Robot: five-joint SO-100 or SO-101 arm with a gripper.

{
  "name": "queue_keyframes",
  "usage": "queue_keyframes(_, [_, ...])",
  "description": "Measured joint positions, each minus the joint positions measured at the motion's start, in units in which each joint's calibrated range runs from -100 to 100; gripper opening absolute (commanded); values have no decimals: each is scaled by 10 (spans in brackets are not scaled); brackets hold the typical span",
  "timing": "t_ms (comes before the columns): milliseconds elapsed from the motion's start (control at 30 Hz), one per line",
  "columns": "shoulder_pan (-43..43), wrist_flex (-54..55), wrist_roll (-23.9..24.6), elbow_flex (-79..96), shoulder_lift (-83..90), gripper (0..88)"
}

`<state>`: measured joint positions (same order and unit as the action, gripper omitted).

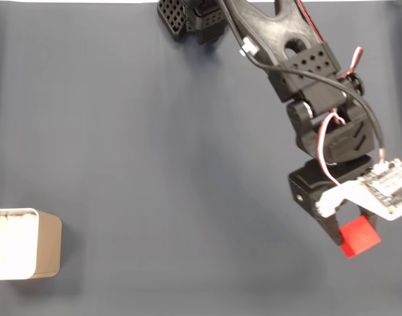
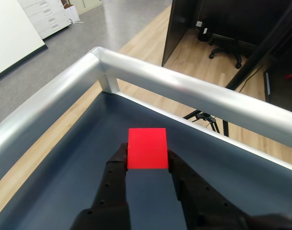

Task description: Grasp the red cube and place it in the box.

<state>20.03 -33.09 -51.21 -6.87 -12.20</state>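
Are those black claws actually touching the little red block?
Touching. In the wrist view the gripper has a finger pressed against each side of the red cube, with no gap showing.

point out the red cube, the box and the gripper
red cube (image 1: 360, 237): fixed view, on its top face
box (image 1: 49, 242): fixed view, on its beige side wall
gripper (image 2: 147, 160): wrist view, midway between the fingertips, which flank the cube

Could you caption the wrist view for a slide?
Gripper closed around the red cube near the table's metal corner rail.
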Motion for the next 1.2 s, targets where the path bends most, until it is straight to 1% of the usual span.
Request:
queue_keyframes(733, [-124, -16, 0, 111, 166, 14])
queue_keyframes(1200, [-214, -21, 0, 129, 197, 14])
